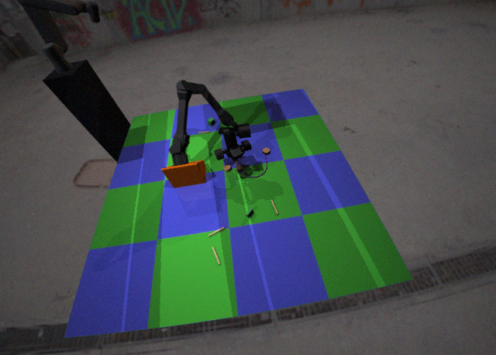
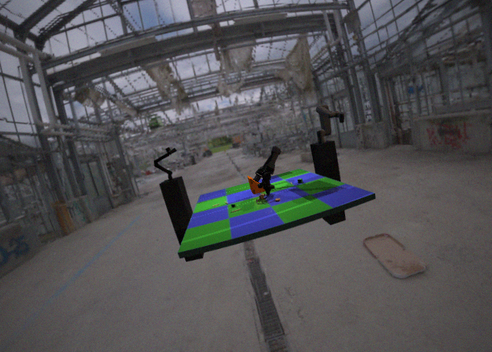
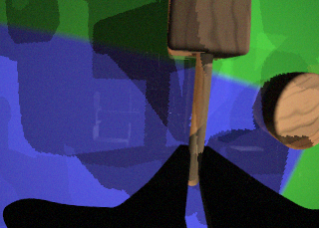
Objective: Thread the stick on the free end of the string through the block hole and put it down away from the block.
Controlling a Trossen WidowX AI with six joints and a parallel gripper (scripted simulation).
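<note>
The wooden block [image 3: 211,24] [image 1: 239,168] stands on the table just ahead of the fingers. The thin wooden stick [image 3: 200,99] sticks out of the block's side that faces my gripper. My gripper [image 3: 193,152] is shut on the stick near its end, with a clear length of stick between fingertips and block. The block's far side and the stick's other end are out of the wrist view. The purple string [image 1: 256,177] curves from beside the block to the round button [image 1: 266,150] [image 2: 277,200]. How far the string has entered the hole is hidden.
A second round wooden piece [image 3: 301,111] [image 1: 227,167] lies close beside the block. An orange panel [image 1: 186,174] stands by the arm's base. Loose sticks [image 1: 274,207] [image 1: 216,231] [image 1: 215,255] [image 1: 203,132], a small dark object [image 1: 249,212] and a green cube [image 1: 211,121] lie farther off.
</note>
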